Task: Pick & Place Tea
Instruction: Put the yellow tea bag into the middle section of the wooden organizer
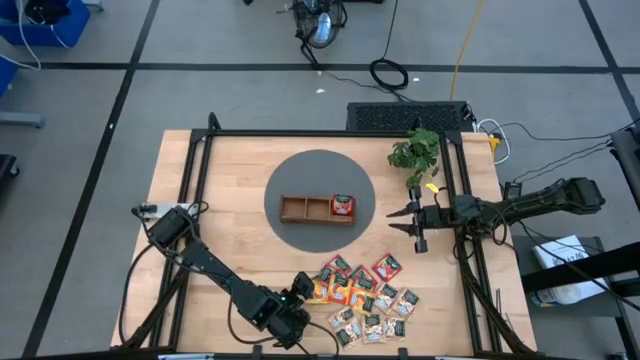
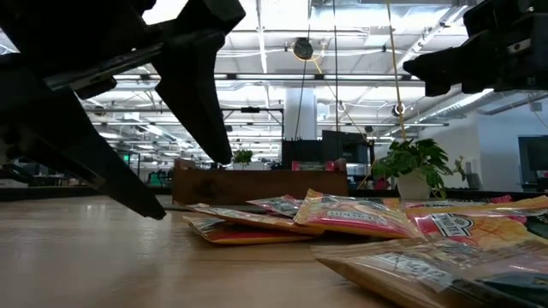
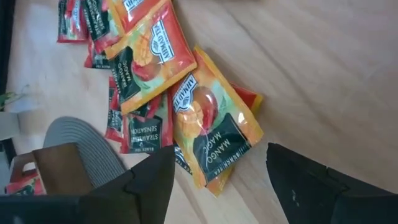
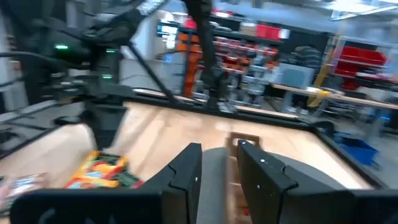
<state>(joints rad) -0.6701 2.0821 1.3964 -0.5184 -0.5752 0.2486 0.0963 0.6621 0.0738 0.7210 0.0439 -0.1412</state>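
Left claw, fingers spread wide and empty, hovered at the pile's edge; right claw, parted narrowly, empty, waited beside the mat. Counter: wooden tray held one red sachet. Tea, roughly a dozen sachets, remained heaped near the front edge, so most sorting appeared outstanding.

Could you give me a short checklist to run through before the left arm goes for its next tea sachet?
1. Left gripper open: ok.
2. Orange mango sachet lies ahead of its fingers: ok.
3. That sachet lies free of others: not ok, it overlaps neighbours.
4. Wooden tray has empty compartments: ok, only the right-hand one holds a red sachet.
5. Right gripper away from the pile: ok, it waits beside the grey mat.
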